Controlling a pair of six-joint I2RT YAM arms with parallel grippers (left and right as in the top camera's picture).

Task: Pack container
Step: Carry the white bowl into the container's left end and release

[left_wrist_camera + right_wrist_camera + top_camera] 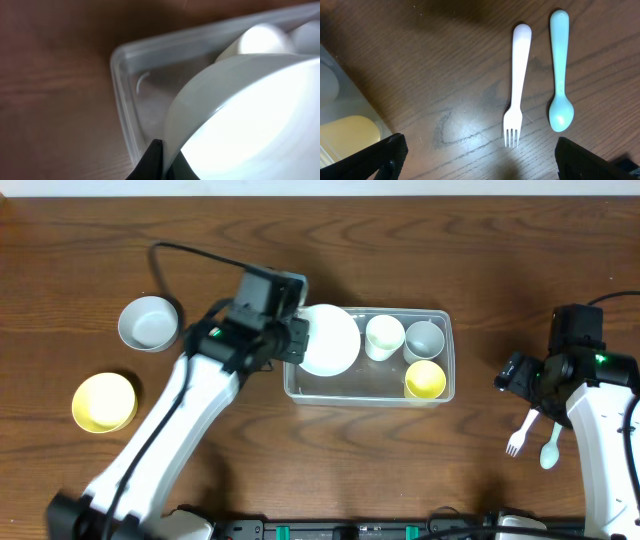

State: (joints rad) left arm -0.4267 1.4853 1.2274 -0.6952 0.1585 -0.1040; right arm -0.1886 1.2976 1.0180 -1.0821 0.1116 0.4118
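The container point(368, 396) sits mid-worktop point(320, 240). At its left end is the large bowl point(330, 340), rim pinched in the left tool point(298, 340). At its right end the inner cup point(383, 337) stands left of the outer cup point(424, 339), with the third cup point(425, 379) in front of the outer one. Well left, the rear bowl point(149, 323) lies behind the front bowl point(104, 402). Well right, the fork point(519, 80) lies just left of the spoon point(560, 65).

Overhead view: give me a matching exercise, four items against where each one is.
Items:
1. white bowl
2. grey bowl
3. fork
4. yellow cup

Places:
A. beside the spoon on the table
B. in a corner of the container
C. gripped by the left end effector
D. near the yellow bowl

Pairs: 1-C; 2-D; 3-A; 4-B
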